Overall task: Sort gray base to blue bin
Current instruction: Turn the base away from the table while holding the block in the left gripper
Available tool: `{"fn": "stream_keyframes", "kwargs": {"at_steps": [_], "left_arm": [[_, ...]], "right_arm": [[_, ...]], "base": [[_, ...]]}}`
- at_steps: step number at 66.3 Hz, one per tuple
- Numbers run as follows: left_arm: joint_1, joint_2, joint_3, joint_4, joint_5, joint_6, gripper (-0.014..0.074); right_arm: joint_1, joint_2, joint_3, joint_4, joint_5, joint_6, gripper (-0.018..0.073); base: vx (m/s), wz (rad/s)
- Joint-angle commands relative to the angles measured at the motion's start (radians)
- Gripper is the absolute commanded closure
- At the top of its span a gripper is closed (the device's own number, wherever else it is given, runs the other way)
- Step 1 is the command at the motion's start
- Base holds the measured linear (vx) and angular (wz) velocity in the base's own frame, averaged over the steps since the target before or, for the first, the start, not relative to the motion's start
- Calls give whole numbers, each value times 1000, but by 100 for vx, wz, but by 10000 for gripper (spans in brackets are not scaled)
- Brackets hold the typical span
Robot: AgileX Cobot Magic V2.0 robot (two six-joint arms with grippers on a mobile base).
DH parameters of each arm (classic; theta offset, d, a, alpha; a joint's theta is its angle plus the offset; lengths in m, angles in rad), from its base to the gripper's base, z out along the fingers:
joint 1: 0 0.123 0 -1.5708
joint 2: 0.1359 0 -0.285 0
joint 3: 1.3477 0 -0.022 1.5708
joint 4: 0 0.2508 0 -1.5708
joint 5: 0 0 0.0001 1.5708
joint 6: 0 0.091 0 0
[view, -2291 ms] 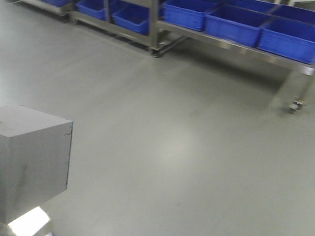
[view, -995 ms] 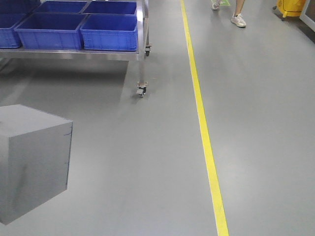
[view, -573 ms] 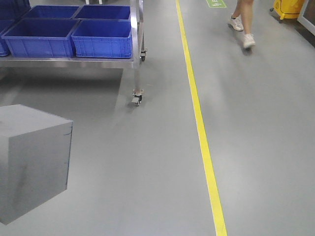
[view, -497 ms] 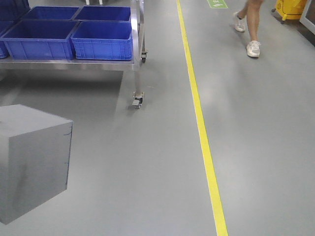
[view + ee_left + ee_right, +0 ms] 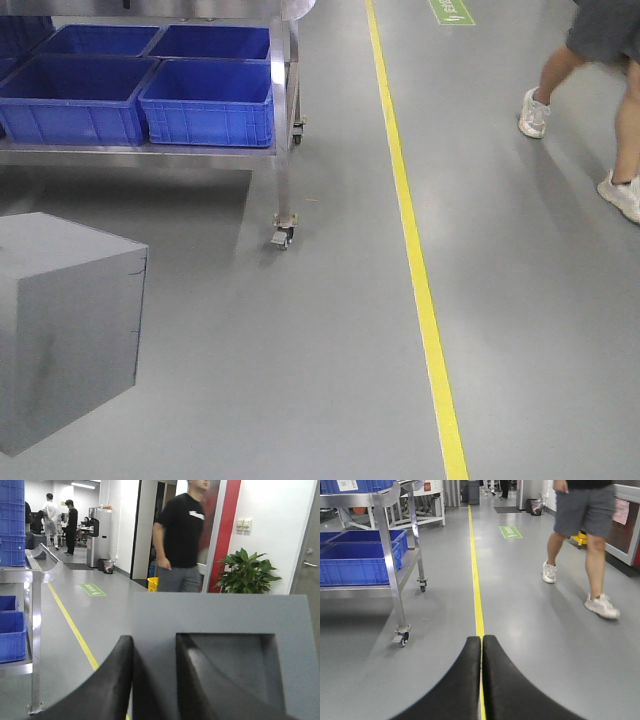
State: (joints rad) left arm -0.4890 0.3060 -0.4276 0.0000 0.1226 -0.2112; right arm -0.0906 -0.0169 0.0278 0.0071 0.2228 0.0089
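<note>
Your left gripper (image 5: 154,645) pinches the gray base (image 5: 220,615). One black finger (image 5: 107,680) sits on the outside of a wall of the block. The other finger sits inside the square recess (image 5: 235,665), so the wall is squeezed between them. In the front view the gray base (image 5: 65,330) fills the low left corner. It is up over the gray floor (image 5: 300,380), with its plain sides showing.

Your right gripper (image 5: 481,642) holds nothing. Its two black fingers are pressed together and point out over the floor, right above the yellow line (image 5: 476,590).

The blue bin (image 5: 208,100) sits at the right end of the low shelf of a steel cart (image 5: 283,120), next to the cart's corner leg. More blue bins (image 5: 70,100) sit beside and behind it on the same shelf. The gray base is well apart from the cart and is not in any bin.

The yellow line (image 5: 420,280) runs along the floor to the right of the cart. A person (image 5: 600,100) in gray shorts and white shoes is on the far side of the line.
</note>
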Motion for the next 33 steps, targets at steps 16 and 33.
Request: {"fn": "stream_keyframes", "kwargs": {"at_steps": [16,33], "left_arm": [[-4,7,-29,0,-107,-6,603],[-4,7,-29,0,-107,-6,603]], "right_arm": [[0,15,2,-7,-73,-9,564],[-1,15,2,-7,-73,-9,564]], "base": [[36,-1],[36,11]]}}
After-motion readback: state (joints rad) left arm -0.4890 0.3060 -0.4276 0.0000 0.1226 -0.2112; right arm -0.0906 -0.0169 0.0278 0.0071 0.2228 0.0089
